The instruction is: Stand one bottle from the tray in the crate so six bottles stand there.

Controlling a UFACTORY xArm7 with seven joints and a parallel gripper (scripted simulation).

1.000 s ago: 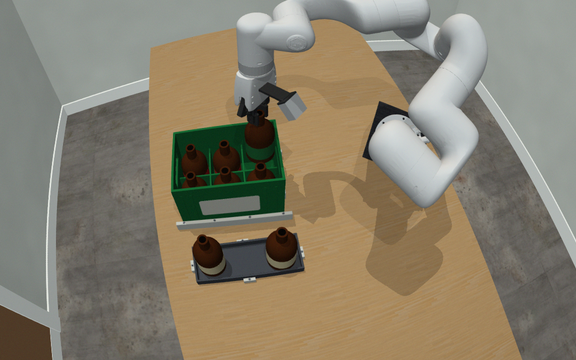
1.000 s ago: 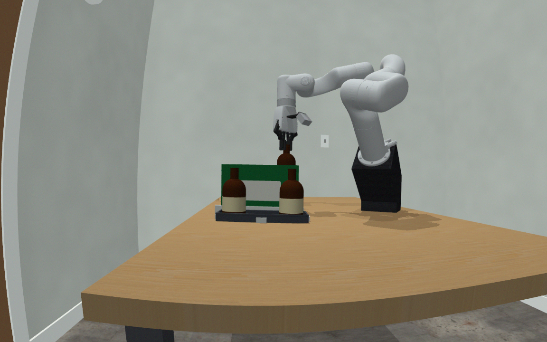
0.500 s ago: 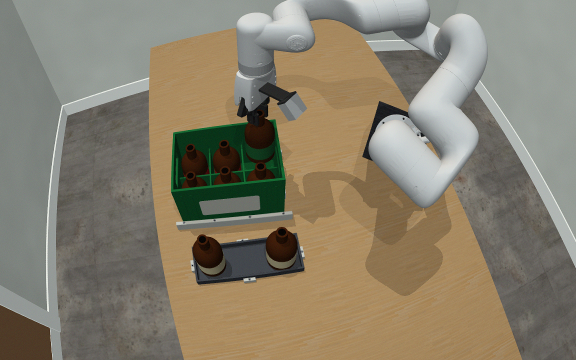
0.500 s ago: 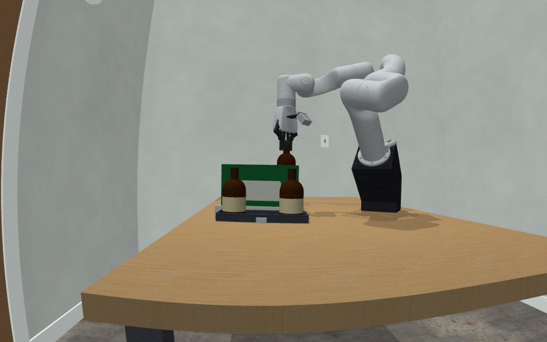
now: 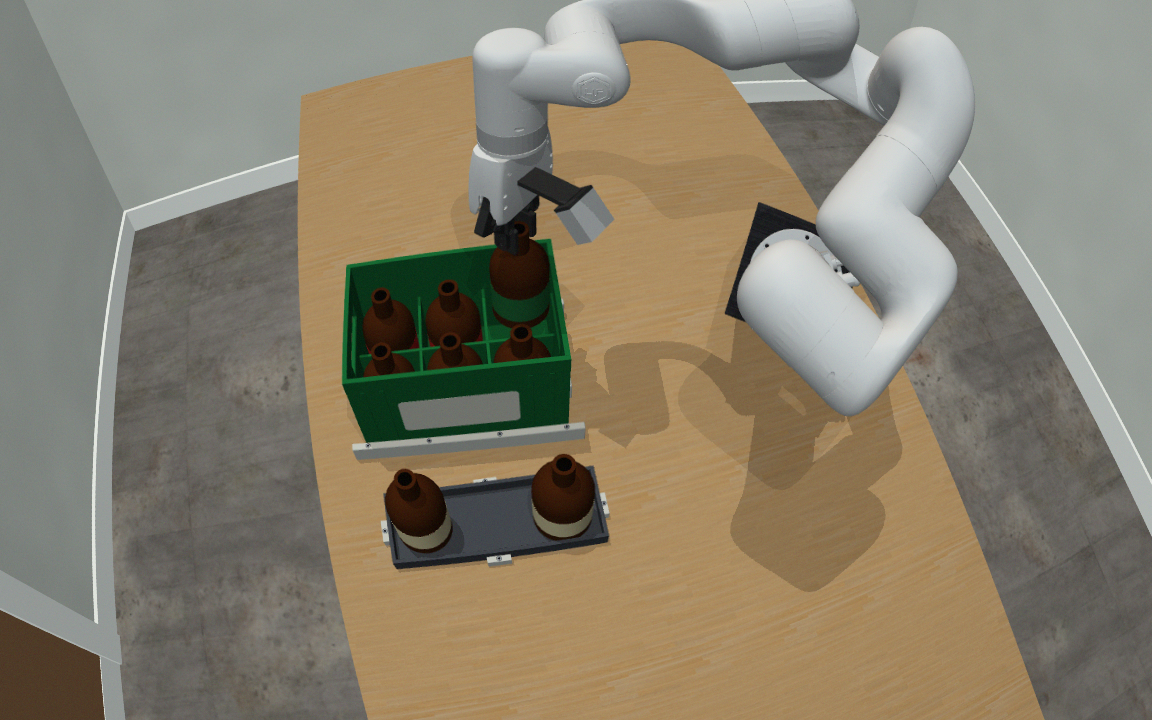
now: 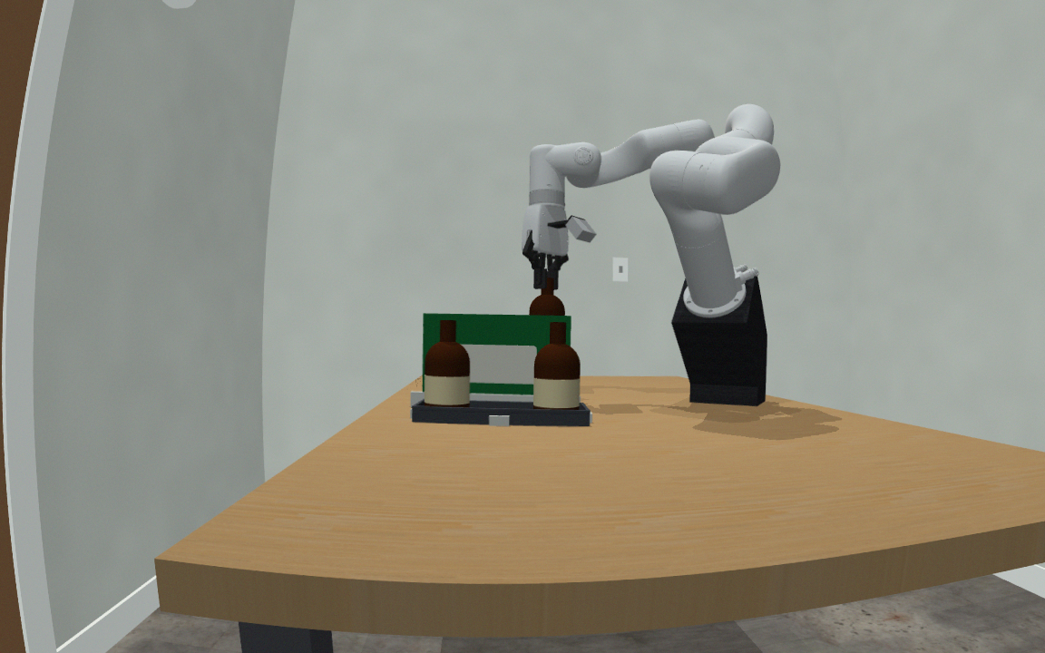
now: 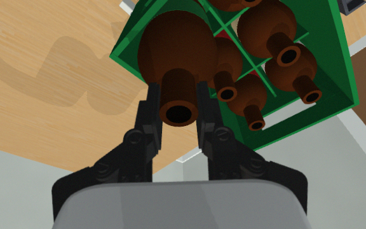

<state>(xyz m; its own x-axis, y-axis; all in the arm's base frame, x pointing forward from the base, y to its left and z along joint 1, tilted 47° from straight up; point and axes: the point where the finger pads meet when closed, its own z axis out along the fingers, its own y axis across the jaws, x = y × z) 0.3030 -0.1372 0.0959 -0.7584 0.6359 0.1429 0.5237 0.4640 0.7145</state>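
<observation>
My pincer (image 7: 178,92) grips the brown glass bottle (image 7: 177,52) by its neck. I lower it plumb into the green plastic crate's (image 5: 457,386) cell directly beneath, then release.

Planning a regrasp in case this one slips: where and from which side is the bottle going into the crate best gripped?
By its neck, from straight above. The bottle stands upright, partly sunk in the crate cell, so walls block the wide body; only the narrow neck is free, where the gripper pinches it now.
</observation>
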